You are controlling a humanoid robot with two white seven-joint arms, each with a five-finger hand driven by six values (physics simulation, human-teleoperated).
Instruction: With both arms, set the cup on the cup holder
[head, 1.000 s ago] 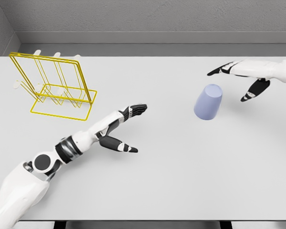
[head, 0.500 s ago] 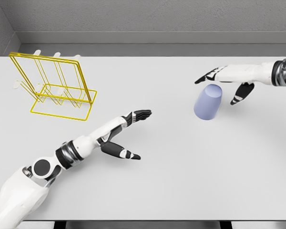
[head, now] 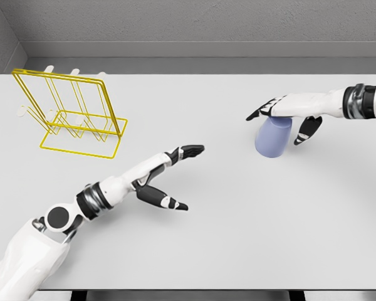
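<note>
Cup [head: 274,138] and rack are sitting well apart on the white table [head: 238,238]: the pale lavender cup is standing upside down toward the right side, wider rim on the tabletop, while the yellow wire cup holder [head: 72,113] is standing at the far left. Over the cup, the right hand [head: 282,113] is hovering with its palm across the closed top, fingers spread and reaching past the left edge, thumb hanging down beside the right wall; nothing is being squeezed, so the hand is holding nothing, though whether the palm is touching the top is hard to tell. Toward the middle of the table, the left hand [head: 169,172] is lying low, fingers stretched out and relaxed, pointing toward the cup but well short of it, also holding nothing. Judging by its look, the cup is probably light, stiff and smooth, likely plastic, so it is likely to slide or tip if nudged from one side only. Its tapered walls are offering the best hold: fingers on one side, thumb opposite, around the middle of the body where the taper is not too steep. A firm but gentle squeeze should be enough, and lifting straight up seems wise before carrying it toward the rack.
</note>
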